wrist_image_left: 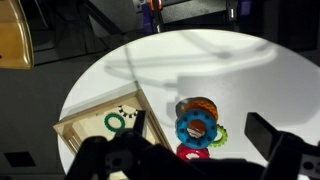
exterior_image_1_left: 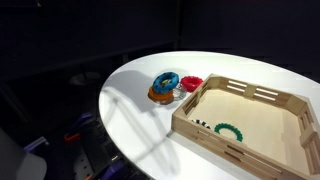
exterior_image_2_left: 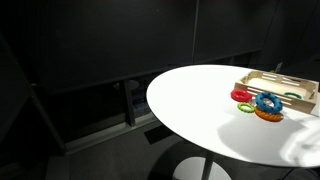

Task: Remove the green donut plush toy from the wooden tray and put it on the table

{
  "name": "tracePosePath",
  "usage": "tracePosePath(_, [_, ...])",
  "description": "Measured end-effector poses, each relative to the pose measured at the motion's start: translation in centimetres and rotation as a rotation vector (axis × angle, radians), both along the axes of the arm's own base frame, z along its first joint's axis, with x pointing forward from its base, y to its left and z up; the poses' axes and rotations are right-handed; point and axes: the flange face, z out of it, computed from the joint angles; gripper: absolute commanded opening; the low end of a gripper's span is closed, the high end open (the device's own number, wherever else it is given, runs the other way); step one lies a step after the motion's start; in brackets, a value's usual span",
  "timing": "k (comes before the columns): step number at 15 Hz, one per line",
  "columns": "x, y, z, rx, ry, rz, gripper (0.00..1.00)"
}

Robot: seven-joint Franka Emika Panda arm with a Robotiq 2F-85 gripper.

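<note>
- Your gripper (wrist_image_left: 190, 158) sits along the bottom edge of the wrist view, high over the scene. Its dark fingers (wrist_image_left: 275, 145) are spread wide with nothing between them, so it is empty and ready to close on something.
- Neither exterior view shows the arm, so judge its height and approach from the wrist view alone.
- Directly beneath you are the wrong toys. The red ring (wrist_image_left: 192, 152) and the blue donut (wrist_image_left: 196, 120) resting on an orange one lie touching on the table (wrist_image_left: 250, 70), just outside the tray.
- The green donut plush toy (wrist_image_left: 117, 122) lies flat on the floor of the wooden tray (wrist_image_left: 95, 107), off to the side of your fingers. In an exterior view it sits near the tray's front wall (exterior_image_1_left: 232, 129), so you probably need to come straight down to clear that raised side.
- Bare white tabletop lies well apart from the other toys, which looks like room to set it down.
- A pale piece beside the blue and orange donuts is too washed out to identify.
- Small dark specks near the green toy are too small to make out.
- The tray's near corner is hidden behind your gripper body.
</note>
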Motion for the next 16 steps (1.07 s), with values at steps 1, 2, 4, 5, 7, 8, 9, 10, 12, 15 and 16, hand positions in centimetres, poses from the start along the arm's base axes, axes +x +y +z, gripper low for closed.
tracePosePath(1, [0.6,0.1,0.4,0.002,-0.009,-0.005,1.0])
tracePosePath(2, [1.2,0.2,0.8,0.004,-0.016,-0.011,1.0])
tracePosePath(4, [2.5,0.2,1.7,0.011,-0.023,-0.028,1.0])
tracePosePath(5, [3.2,0.1,2.2,0.015,-0.025,-0.04,1.0])
tracePosePath(7, [4.7,-0.4,3.1,0.025,-0.029,-0.066,1.0])
tracePosePath(8, [5.4,-0.8,3.5,0.031,-0.031,-0.08,1.0])
tracePosePath(9, [6.1,-1.3,3.8,0.038,-0.032,-0.095,1.0])
tracePosePath(10, [6.8,-1.9,4.2,0.045,-0.032,-0.11,1.0])
tracePosePath(12, [7.9,-3.3,4.5,0.06,-0.03,-0.149,1.0])
tracePosePath(15, [9.3,-6.0,4.5,0.085,-0.033,-0.203,1.0])
tracePosePath(16, [9.7,-7.0,4.3,0.094,-0.038,-0.222,1.0])
